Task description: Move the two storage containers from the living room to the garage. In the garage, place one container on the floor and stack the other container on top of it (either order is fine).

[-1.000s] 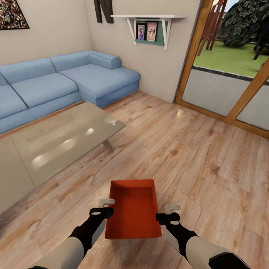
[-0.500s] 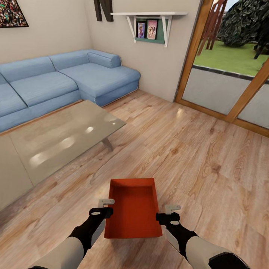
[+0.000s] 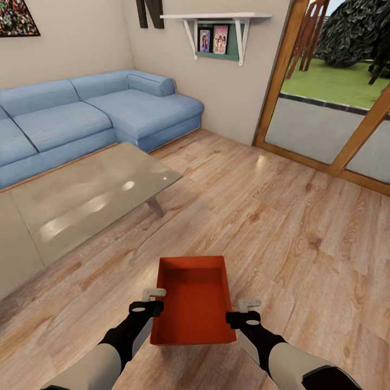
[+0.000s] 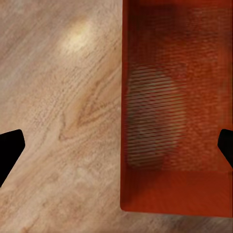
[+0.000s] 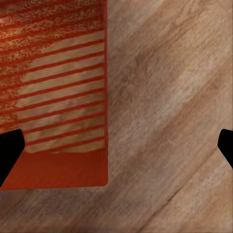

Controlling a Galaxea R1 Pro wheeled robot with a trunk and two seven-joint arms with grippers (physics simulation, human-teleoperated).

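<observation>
Empty orange-red storage container (image 3: 193,303), upright, on the wood floor (image 3: 281,227)

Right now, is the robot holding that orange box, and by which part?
No, by neither gripper yet: the storage container sits between the left end effector and right end effector, one astride each long side wall.

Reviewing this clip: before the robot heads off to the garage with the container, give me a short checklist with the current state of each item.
1. Container between both arms, on the wood floor: not lifted yet.
2. Left gripper straddles the container's side wall, one finger inside, one outside: ok in the left wrist view.
3. Right gripper straddles the opposite wall: ok in the right wrist view.
4. Fingers clamped firmly on the walls: not yet; both grippers are open.
5. Container level and empty: ok.
6. Clear of the glass table: ok, it stands apart, ahead to the left.
</observation>
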